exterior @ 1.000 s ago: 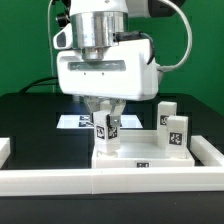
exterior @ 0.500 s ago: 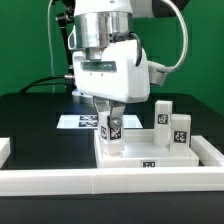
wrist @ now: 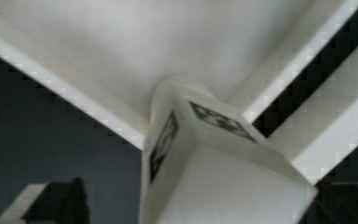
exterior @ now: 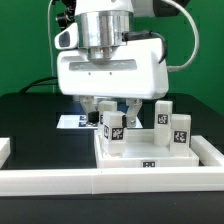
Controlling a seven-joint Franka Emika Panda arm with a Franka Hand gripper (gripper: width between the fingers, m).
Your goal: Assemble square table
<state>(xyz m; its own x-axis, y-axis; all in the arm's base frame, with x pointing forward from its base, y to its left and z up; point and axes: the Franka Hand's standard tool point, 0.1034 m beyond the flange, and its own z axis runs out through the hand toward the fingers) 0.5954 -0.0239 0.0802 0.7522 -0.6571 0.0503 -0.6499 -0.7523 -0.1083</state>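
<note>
I see the gripper at frame centre, jaws open around a leg standing upright on the square table slab, lower centre. I judge the leg light, rigid, smooth plastic; grip its flat sides mid-height.

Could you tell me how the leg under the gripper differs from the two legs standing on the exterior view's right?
The leg under the gripper stands on the square table between the gripper's fingers; the two right legs stand free. It is near the slab's corner; they stand side by side. All are short, white, tagged and upright.
</note>
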